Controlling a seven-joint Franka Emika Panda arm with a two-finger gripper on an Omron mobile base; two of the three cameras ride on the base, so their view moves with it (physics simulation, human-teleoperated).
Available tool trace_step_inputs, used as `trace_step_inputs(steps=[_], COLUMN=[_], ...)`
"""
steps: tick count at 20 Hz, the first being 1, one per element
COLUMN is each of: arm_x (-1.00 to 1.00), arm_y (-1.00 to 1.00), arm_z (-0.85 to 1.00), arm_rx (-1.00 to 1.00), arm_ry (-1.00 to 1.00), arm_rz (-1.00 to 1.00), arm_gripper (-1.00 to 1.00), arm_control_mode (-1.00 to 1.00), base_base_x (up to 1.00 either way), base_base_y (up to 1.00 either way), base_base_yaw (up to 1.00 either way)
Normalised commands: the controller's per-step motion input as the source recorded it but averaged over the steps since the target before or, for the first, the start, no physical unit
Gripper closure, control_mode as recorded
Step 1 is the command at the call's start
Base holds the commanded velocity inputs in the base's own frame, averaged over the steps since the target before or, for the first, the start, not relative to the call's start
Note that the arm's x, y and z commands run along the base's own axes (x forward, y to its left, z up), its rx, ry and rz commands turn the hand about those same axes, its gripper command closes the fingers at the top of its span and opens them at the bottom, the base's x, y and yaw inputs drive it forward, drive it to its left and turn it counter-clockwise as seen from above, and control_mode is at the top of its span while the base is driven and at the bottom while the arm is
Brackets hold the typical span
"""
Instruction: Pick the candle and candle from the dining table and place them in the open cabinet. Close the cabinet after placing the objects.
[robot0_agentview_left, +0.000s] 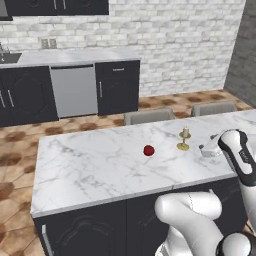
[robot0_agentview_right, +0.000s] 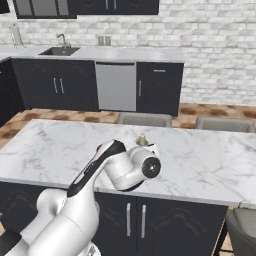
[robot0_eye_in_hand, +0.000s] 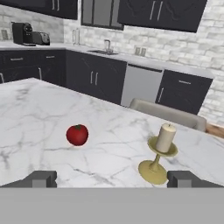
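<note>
One cream candle (robot0_eye_in_hand: 166, 137) stands upright on its brass candlestick (robot0_eye_in_hand: 155, 168) on the marble surface (robot0_agentview_left: 95, 160), with a red tomato (robot0_eye_in_hand: 77, 134) well apart to its left. The tool (robot0_eye_in_hand: 112, 179) hovers just before the candlestick, fingers (robot0_eye_in_hand: 40, 179) spread wide, holding nothing.

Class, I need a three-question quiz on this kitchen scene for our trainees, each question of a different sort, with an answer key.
1. True or false: the gripper is shut on the candle.
2. Which lies on the table beside the candle? A carrot; B tomato; C mug.
3. Fill in: the candle stands upright on a brass ____.

Key
1. False; the gripper is open, short of the candle.
2. B.
3. Candlestick.
</note>
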Motion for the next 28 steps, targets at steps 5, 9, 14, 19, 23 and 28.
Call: trace_step_inputs(steps=[5,9,14,19,23,28], arm_x=[0.0,0.05,0.13,0.18,0.13,0.13], arm_y=[0.0,0.0,0.0,0.0,-0.12,-0.18], arm_z=[-0.13,-0.12,-0.11,-0.09,-0.04,-0.06], arm_rx=[0.0,0.0,0.0,0.0,0.01,0.02], arm_ry=[0.0,0.0,0.01,0.01,0.0,0.01], arm_rz=[0.0,0.0,0.0,0.0,0.0,0.0], arm_gripper=[-1.0,-1.0,-1.0,-1.0,-1.0,-1.0], arm_control_mode=[-1.0,-1.0,-1.0,-1.0,-1.0,-1.0], base_base_x=[0.0,0.0,0.0,0.0,0.0,0.0], base_base_y=[0.0,0.0,0.0,0.0,0.0,0.0], base_base_yaw=[0.0,0.0,0.0,0.0,0.0,0.0])
